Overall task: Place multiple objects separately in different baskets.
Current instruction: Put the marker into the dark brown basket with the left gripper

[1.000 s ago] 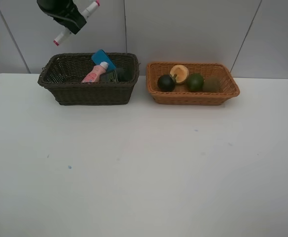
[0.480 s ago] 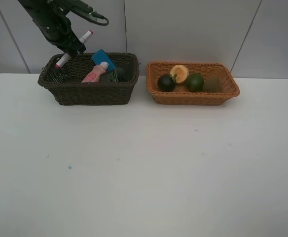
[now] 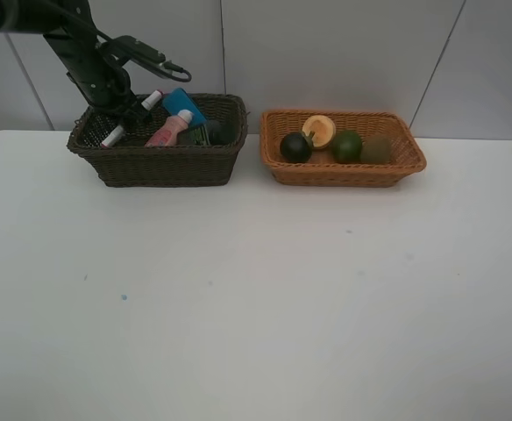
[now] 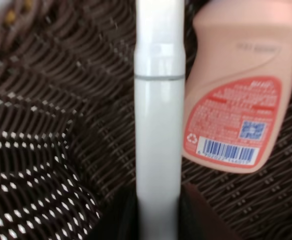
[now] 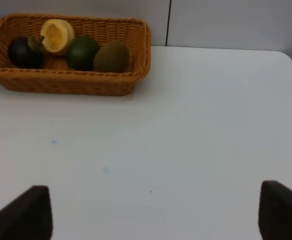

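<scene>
Jaws of the left gripper point(image 4: 157, 220) are closed on the white-red marker point(image 3: 131, 117), which hangs slanted inside the dark brown basket point(image 3: 155, 162), at its left end. Jaws of the right gripper point(image 5: 151, 212) stand wide apart with nothing between them, above the bare white bench point(image 3: 265, 298).

Writing can be seen only on the pink bottle point(image 4: 236, 95). Its label is red and white, with a barcode, a small blue square code and a recycling sign, but the small print is too blurred to read. In the left wrist view the marker's white barrel lies just beside this bottle.

Two baskets stand side by side at the back of the bench. In the dark brown one I count four things: the marker, the pink bottle, one blue flat block point(image 3: 184, 105) leaning on the bottle, and one dark grey bottle point(image 3: 205, 133) beside them. In the light orange-tan basket point(image 3: 344, 174) I also count four, standing in a row: one dark mangosteen point(image 3: 295, 147), one orange peach point(image 3: 319, 130), one green fruit point(image 3: 346, 146) and one brown kiwi point(image 3: 376, 149).
</scene>
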`<move>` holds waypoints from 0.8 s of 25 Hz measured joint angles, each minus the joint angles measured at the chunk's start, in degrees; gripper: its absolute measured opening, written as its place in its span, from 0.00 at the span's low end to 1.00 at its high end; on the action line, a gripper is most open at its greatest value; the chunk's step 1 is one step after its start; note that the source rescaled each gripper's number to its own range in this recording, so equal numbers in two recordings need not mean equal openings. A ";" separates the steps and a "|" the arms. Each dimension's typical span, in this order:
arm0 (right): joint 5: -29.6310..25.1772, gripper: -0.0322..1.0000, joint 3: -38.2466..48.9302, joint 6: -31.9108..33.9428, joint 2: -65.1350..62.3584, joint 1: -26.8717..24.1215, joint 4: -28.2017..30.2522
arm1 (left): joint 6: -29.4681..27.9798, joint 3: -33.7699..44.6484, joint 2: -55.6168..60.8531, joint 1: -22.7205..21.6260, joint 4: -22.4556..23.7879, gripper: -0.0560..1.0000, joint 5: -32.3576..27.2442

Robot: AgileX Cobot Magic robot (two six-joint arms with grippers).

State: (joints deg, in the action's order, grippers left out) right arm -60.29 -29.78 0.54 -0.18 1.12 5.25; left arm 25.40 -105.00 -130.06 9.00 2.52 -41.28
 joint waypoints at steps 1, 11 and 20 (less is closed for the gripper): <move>0.00 1.00 0.00 0.00 0.00 0.00 0.00 | 0.00 0.00 -0.48 -0.11 0.00 0.07 0.00; 0.00 1.00 0.00 0.00 0.00 0.00 0.00 | 0.04 0.00 -0.81 -0.25 -0.31 0.07 1.53; 0.00 1.00 0.00 0.00 0.00 0.00 0.00 | 0.98 0.00 -0.81 -0.25 -3.23 0.15 0.07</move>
State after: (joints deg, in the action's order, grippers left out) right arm -60.29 -29.78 0.54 -0.18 1.12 5.25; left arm 26.38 -105.00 -130.87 8.76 -0.71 -41.21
